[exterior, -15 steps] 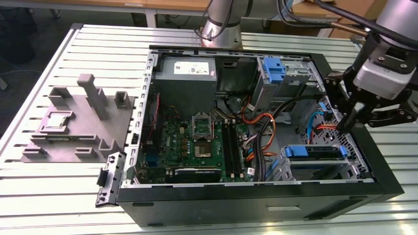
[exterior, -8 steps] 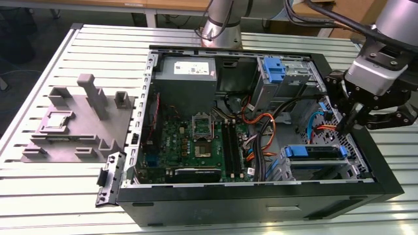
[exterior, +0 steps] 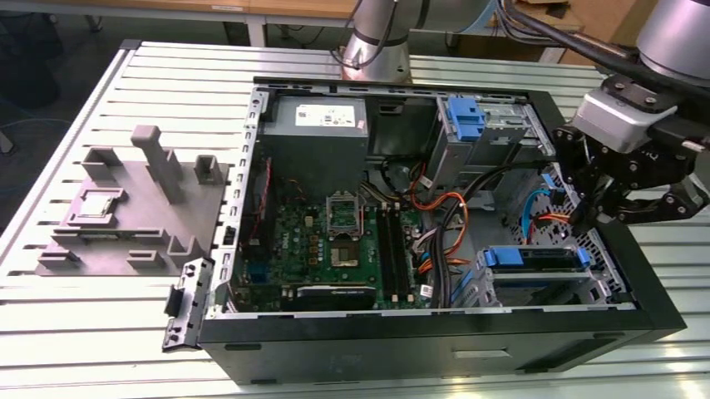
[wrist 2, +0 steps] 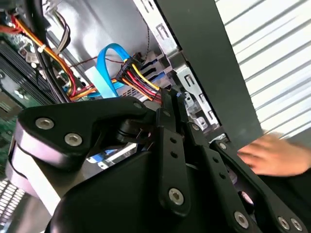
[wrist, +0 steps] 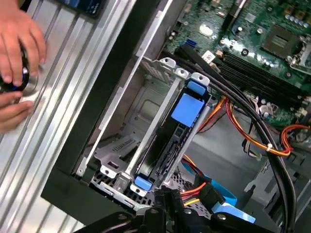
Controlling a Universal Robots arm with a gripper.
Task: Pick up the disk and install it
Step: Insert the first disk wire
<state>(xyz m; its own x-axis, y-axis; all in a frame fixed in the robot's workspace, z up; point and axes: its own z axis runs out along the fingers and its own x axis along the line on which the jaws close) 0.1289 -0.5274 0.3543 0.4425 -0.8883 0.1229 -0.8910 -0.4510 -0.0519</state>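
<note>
Hovering by the case wall, the jaws look nearly shut, most likely on something; the first wrist view shows the disk (wrist: 171,141) seated.

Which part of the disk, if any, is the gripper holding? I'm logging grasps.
None. The gripper hangs above the open black computer case.

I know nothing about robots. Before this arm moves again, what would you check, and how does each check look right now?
1. Disk seated in its bay: ok, it sits in the lower cage, blue rails showing, also in the first wrist view.
2. Gripper free of load: cannot tell; it hangs over the case's side wall on the exterior view's right.
3. Cables clear of the gripper: not ok, the bundle lies right beside it.
4. People clear: not ok, a hand rests on the table beside the case.
5. Case open on top: ok.
</note>
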